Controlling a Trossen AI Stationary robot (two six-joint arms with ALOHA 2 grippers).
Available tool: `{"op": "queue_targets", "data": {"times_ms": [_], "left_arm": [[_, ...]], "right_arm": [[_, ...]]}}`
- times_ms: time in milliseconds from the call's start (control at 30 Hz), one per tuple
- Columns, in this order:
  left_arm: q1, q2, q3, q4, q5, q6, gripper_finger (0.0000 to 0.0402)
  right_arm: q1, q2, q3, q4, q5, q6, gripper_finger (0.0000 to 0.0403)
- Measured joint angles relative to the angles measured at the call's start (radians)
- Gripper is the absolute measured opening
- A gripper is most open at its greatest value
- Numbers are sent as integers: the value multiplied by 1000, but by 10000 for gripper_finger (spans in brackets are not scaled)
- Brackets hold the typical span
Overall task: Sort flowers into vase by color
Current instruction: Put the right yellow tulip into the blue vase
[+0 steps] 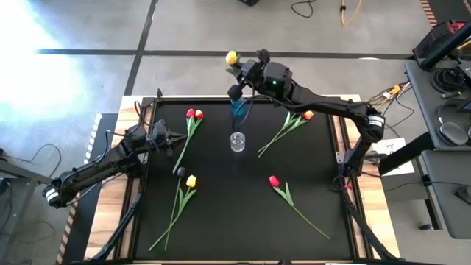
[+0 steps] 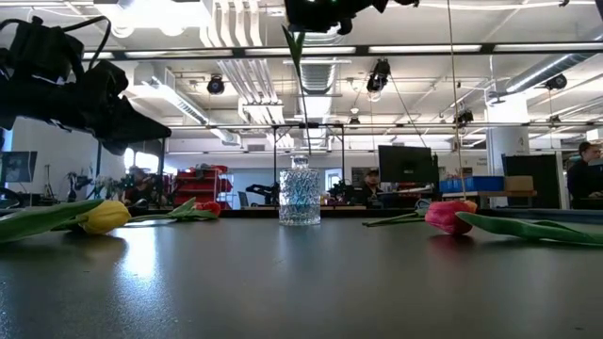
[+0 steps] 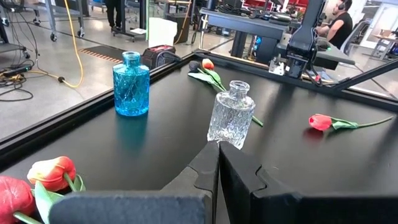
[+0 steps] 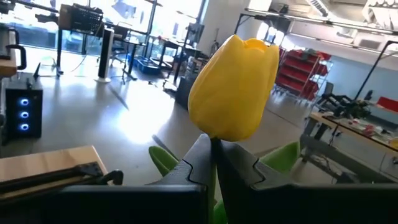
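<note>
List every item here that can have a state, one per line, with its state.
Right gripper: shut on the yellow tulip, above the blue vase.
Left gripper: shut, empty, at the mat's left.
Blue vase: upright, empty.
Clear vase: upright, empty.
Red tulip: lying flat on the mat.

Held yellow tulip's [image 4: 235,87] stem, hidden behind right tool [image 4: 213,163].

Two vases, blue [image 1: 239,112] and clear [image 1: 237,142], block the counter's [image 1: 221,213] centre line, while scattered tulips [image 1: 190,182] narrow the open lanes on either side.
</note>
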Motion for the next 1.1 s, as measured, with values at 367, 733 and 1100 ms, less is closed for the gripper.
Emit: {"op": "queue_targets", "data": {"times_ms": [367, 733, 1100], "left_arm": [[0, 3, 0, -2, 0, 0, 0], [0, 6, 0, -1, 0, 0, 0], [0, 8, 0, 0, 0, 0, 0]], "right_arm": [[-31, 64, 0, 74, -41, -5, 13], [-47, 103, 1, 82, -45, 4, 13], [-51, 212, 1, 159, -38, -23, 13]]}}
